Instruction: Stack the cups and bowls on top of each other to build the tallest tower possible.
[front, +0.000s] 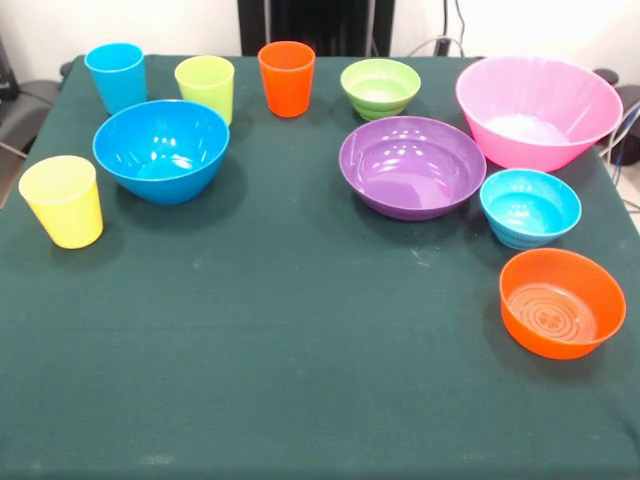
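- You see four cups, all upright and apart: blue cup (116, 76) at upper left, lime green cup (206, 87) just right of it, orange cup (286, 78) at upper centre, yellow cup (63, 200) at the left edge.
- You see six bowls, none stacked: deep blue bowl (161, 150) at left, green bowl (380, 88) at upper centre-right, purple bowl (412, 166) at centre-right, pink bowl (538, 111) at upper right, light-blue bowl (530, 207) below it, orange bowl (562, 302) at lower right.
- No tower stands; every piece rests singly on the dark green tablecloth (300, 350).
- The gripper does not appear in this view, so you cannot tell its state.
- The deep blue bowl overlaps the lime green cup's base.
- The bowls are glossy and round; the orange bowl shows concentric rings inside. The cups are tapered and handle-free.
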